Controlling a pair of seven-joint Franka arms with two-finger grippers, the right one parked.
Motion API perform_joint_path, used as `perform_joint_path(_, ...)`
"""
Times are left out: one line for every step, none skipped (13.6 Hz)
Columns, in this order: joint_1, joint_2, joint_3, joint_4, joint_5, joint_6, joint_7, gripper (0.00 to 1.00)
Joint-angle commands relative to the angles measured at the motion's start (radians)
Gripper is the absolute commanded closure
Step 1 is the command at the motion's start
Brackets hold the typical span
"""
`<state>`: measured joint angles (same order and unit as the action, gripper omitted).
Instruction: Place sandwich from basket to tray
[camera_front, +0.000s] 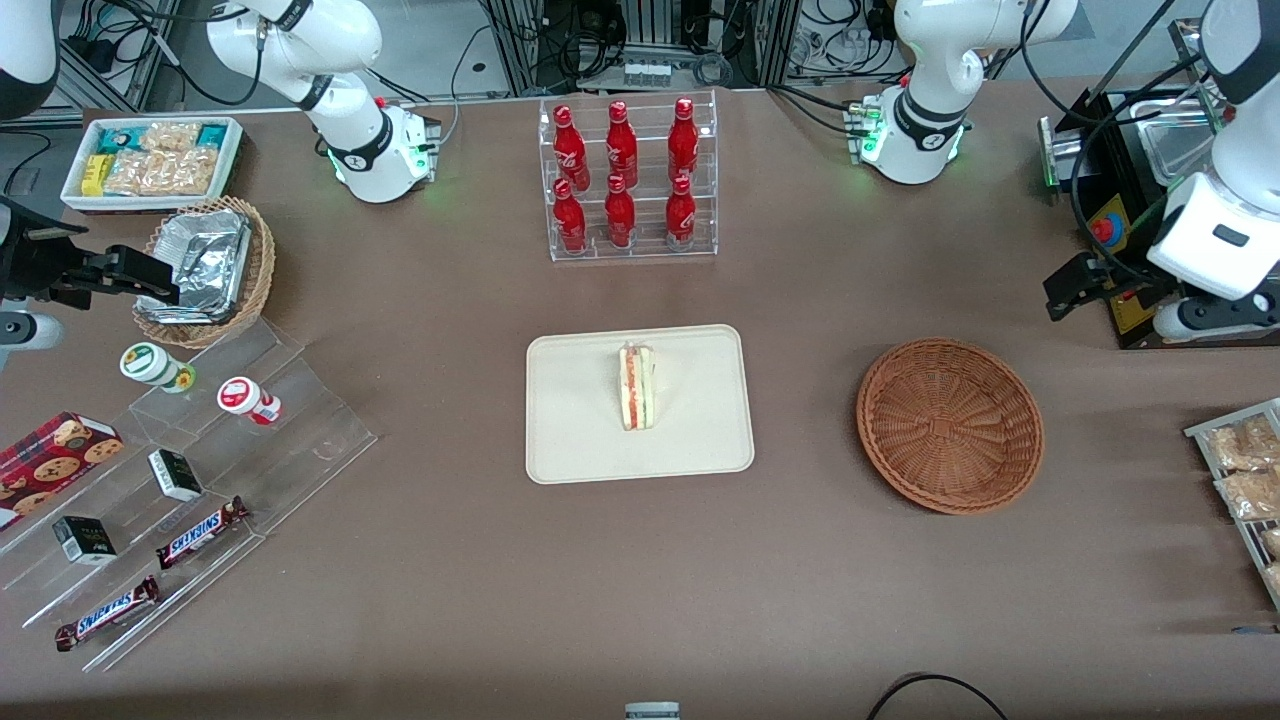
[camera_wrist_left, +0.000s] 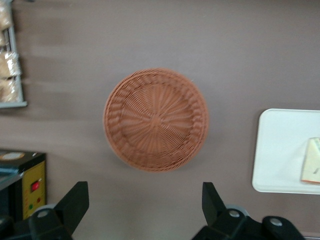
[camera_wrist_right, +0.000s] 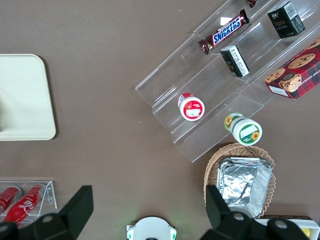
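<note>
The sandwich (camera_front: 637, 385) stands on its edge on the cream tray (camera_front: 580, 430) at the middle of the table, with its red and green filling facing up. The round reddish-brown basket (camera_front: 950, 425) lies beside the tray toward the working arm's end, and nothing is in it. My left gripper (camera_front: 1075, 287) hangs open and holds nothing, raised above the table, farther from the front camera than the basket. The left wrist view looks down on the basket (camera_wrist_left: 156, 120), the tray's end (camera_wrist_left: 280, 150) and a corner of the sandwich (camera_wrist_left: 312, 167), past the gripper (camera_wrist_left: 144, 202).
A black control box with a red button (camera_front: 1110, 230) stands close beside the gripper. A wire rack of snack packets (camera_front: 1245, 480) lies at the working arm's table edge. A clear rack of red bottles (camera_front: 630, 180) stands farther back than the tray. Stepped shelves of snacks (camera_front: 190, 470) fill the parked arm's end.
</note>
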<state>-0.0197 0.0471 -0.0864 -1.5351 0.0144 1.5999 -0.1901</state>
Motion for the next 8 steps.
perform_joint_path(0.007,0.071,-0.004,0.112,-0.025,-0.041,0.038,0.0)
perform_joint_path(0.007,0.059,0.0,0.102,-0.011,-0.044,0.075,0.0)
perform_joint_path(0.007,0.036,0.002,0.084,-0.001,-0.066,0.116,0.0)
perform_joint_path(0.009,0.001,0.013,0.037,0.007,-0.072,0.127,0.0)
perform_joint_path(0.007,-0.042,0.034,-0.023,0.007,-0.048,0.13,0.0)
perform_joint_path(0.006,-0.07,0.036,-0.061,0.007,-0.023,0.13,0.0)
perform_joint_path(0.006,-0.088,0.036,-0.082,0.007,-0.02,0.13,0.0)
perform_joint_path(0.004,-0.09,0.036,-0.074,0.006,-0.029,0.117,0.0)
